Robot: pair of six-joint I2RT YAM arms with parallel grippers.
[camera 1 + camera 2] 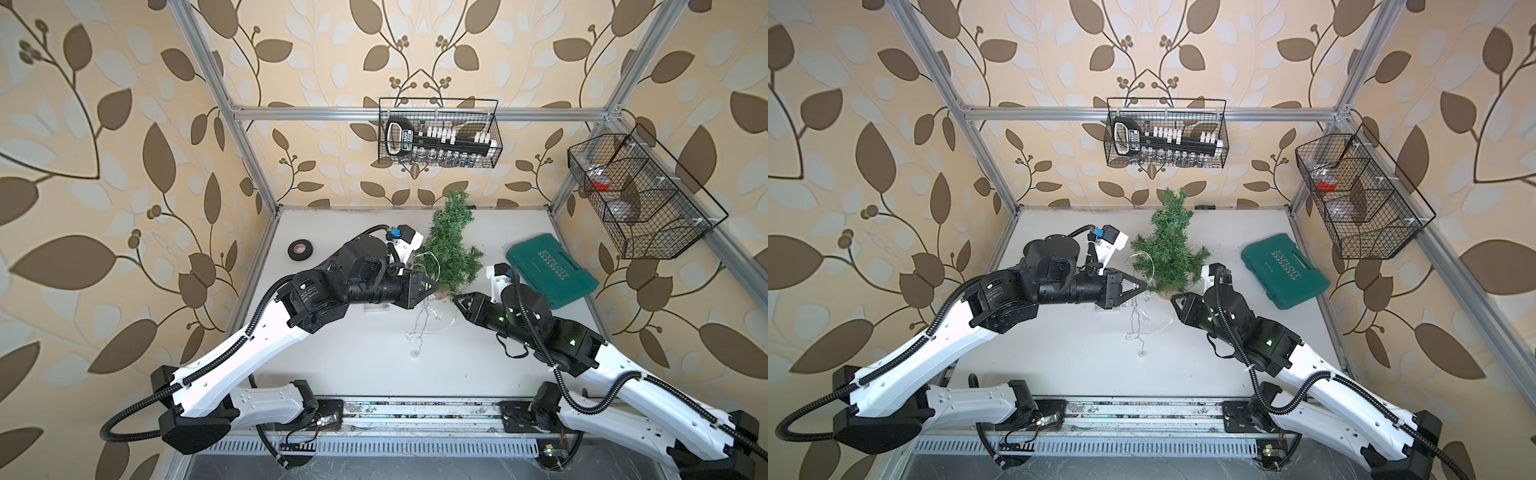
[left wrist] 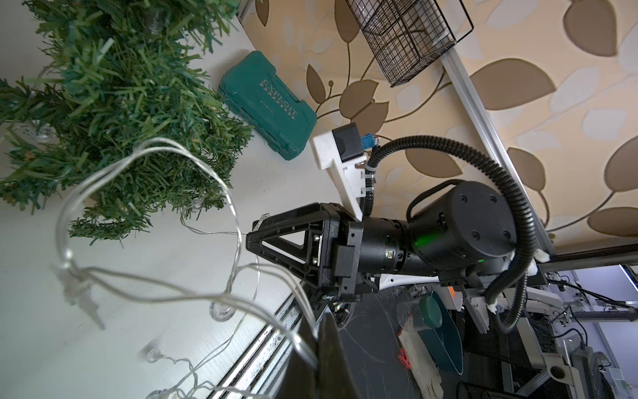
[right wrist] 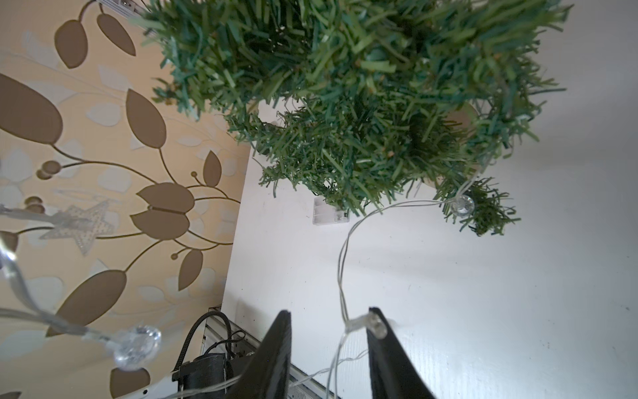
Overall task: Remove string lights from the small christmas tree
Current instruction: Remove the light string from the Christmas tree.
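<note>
Standing upright mid-table on the white tabletop (image 1: 353,365): small green bristly artificial christmas tree (image 1: 451,245) on a round tan wooden base. Thin silvery wire string lights with clear round bulbs (image 1: 419,328): one loop on the lower branches, the rest trailing onto the table in front. Clear rectangular battery box (image 3: 329,214) lies near the base. Left gripper (image 1: 435,286): jaws closed on the wire. Right gripper (image 3: 328,317): jaws parted, a strand passing between them.

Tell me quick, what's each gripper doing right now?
Left gripper: shut on the lights.
Right gripper: open, with a lights wire between its jaws, not pinched yet.
</note>
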